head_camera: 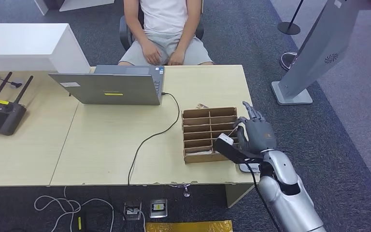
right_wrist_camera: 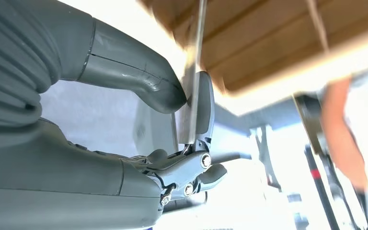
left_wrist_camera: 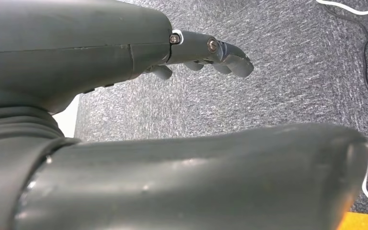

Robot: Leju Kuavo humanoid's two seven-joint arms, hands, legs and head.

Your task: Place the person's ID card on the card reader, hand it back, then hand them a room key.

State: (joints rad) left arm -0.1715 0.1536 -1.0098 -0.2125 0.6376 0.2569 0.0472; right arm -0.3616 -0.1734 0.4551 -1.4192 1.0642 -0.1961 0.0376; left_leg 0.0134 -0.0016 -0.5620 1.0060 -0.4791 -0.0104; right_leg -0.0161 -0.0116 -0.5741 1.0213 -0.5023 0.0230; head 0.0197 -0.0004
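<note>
Light wood table, two tops butted side by side, seam running just left of the laptop.

- Grey laptop, open, at the far edge, lid back toward the camera with a yellow sticker on it.
- Black cable, from the laptop's right side across the top and over the near edge.
- Brown cardboard divider box, right of the laptop, nearer the front, split into rows of slots.
- Black handheld remote controller with two antennas, well left of the laptop.
- White box, left of the laptop at the far edge.
- Small flat light object, front right of the divider box, partly hidden.
</note>
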